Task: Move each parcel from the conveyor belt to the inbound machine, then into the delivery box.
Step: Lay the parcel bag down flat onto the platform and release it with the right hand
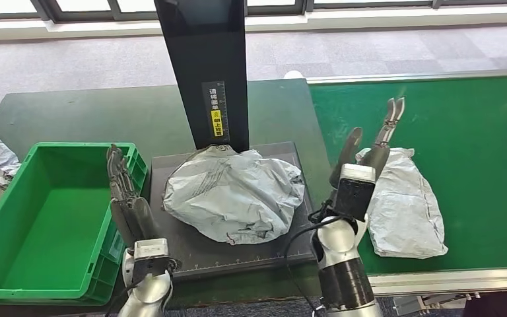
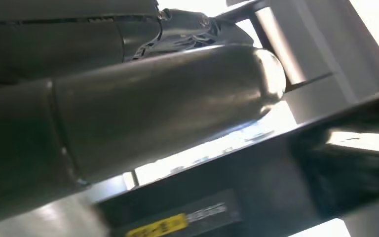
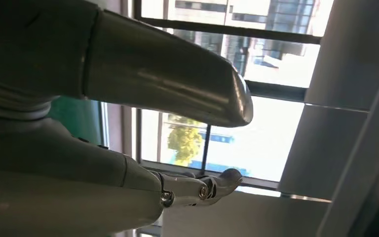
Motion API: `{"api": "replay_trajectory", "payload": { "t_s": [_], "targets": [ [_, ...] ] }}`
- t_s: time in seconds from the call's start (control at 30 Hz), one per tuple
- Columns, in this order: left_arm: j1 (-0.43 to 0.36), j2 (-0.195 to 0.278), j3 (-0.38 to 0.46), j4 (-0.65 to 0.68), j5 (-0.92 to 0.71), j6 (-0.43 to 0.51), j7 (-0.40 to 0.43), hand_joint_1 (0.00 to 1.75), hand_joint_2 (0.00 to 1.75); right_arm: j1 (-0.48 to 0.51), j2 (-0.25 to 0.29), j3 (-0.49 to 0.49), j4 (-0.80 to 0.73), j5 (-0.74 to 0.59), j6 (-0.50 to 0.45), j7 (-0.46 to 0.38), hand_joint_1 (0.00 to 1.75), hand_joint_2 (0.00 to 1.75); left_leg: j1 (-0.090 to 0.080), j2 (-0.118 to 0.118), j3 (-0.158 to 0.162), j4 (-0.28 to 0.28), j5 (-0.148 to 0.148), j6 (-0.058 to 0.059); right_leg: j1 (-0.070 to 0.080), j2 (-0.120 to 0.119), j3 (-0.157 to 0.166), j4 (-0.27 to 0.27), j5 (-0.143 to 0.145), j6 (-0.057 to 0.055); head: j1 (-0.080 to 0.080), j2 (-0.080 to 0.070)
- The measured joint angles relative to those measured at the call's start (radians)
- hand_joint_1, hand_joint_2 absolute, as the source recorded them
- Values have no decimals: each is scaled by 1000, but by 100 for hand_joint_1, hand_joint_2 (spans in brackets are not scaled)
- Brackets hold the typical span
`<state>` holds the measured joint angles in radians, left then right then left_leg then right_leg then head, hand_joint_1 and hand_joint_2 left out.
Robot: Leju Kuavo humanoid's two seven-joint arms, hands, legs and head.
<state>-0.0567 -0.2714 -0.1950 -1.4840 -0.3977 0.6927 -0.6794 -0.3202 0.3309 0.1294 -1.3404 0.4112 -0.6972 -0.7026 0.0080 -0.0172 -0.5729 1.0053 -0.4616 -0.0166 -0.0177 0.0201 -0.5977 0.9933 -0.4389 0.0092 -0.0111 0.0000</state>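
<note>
Head view alone shows parcel (image 1: 234,195) on inbound machine (image 1: 171,254) — wrists, windows.

One parcel (image 1: 235,195) lies on the inbound machine (image 1: 191,247); the delivery box (image 1: 13,251) sits left of it, and another parcel (image 1: 406,205) lies on the conveyor belt (image 1: 469,145) to the right.

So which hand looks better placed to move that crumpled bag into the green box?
Probably the left hand: it stands open between the green box and the grey parcel on the machine. The right hand is raised over the conveyor side.
</note>
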Motion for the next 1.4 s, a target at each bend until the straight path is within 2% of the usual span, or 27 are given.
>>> {"api": "replay_trajectory", "payload": {
  "t_s": [0.1, 0.33, 0.47, 0.6, 0.73, 0.87, 0.97, 1.03, 1.17, 1.4],
  "targets": [
    [2, 0, -1, -73, -85, 3, 0, 0, 0, 33, -9, -8, -127, 3, -4, 1, 0, 0, 0, 1, 0, 0, 0, 0, 0, 0, 0, 0, 0, 0, 0, 0],
    [3, 0, -2, -146, -100, 5, 0, 0, 0, 70, -20, -13, -276, 2, -3, 2, 0, 0, 0, 4, 1, 0, 0, 0, 0, 2, -1, 0, 0, 0, 0, 0],
    [3, 0, -3, -159, -106, 5, 0, 0, 175, 77, -22, -18, -308, 1, -3, 3, 0, 0, 0, 4, 1, 0, 0, 0, 0, 2, -1, 0, 1, 0, 0, 0],
    [-29, 0, -28, -108, -186, 4, 13, 0, 175, 79, -22, -24, -314, -1, -3, 3, 0, 0, 0, 3, 1, 0, 0, 0, 0, 2, -1, 0, 0, 0, 0, 0],
    [-128, -10, -59, 26, -376, -27, 115, 0, 175, 79, -22, -27, -313, 0, -2, 3, 0, 0, 0, 3, 1, 0, 0, 0, 0, 2, 0, 0, 2, 1, 0, 0],
    [-251, -27, -89, 225, -555, -174, 283, 0, 175, 79, -24, -28, -310, -7, -2, 3, 0, 0, -1, 3, 1, 1, 1, 1, -1, 1, 0, 0, 2, 1, 0, 0],
    [-333, -36, -102, 404, -633, -289, 368, 0, 175, 81, -26, -29, -304, -21, -2, 3, 0, 0, -1, 3, 1, 1, 1, 1, -1, 2, 0, 0, 3, 1, 0, 0],
    [-384, -40, -104, 536, -655, -330, 394, 0, 175, 87, -28, -29, -300, -23, -1, 3, 0, 0, -1, 3, 1, 1, 1, 1, -1, 2, 0, 0, 3, 1, 0, 0],
    [-457, -42, -104, 743, -676, -348, 415, 0, 175, 99, -31, -29, -295, -10, -1, 3, 0, 0, -1, 3, 0, 1, 1, 1, 0, 2, 0, 1, 3, 1, 0, 0],
    [-505, -42, -104, 909, -697, -377, 444, 0, 175, 110, -33, -29, -289, -9, -1, 3, 0, 0, -1, 3, -1, 0, 1, 1, 0, 1, -1, 1, 2, 1, 0, 0]
  ]
}}
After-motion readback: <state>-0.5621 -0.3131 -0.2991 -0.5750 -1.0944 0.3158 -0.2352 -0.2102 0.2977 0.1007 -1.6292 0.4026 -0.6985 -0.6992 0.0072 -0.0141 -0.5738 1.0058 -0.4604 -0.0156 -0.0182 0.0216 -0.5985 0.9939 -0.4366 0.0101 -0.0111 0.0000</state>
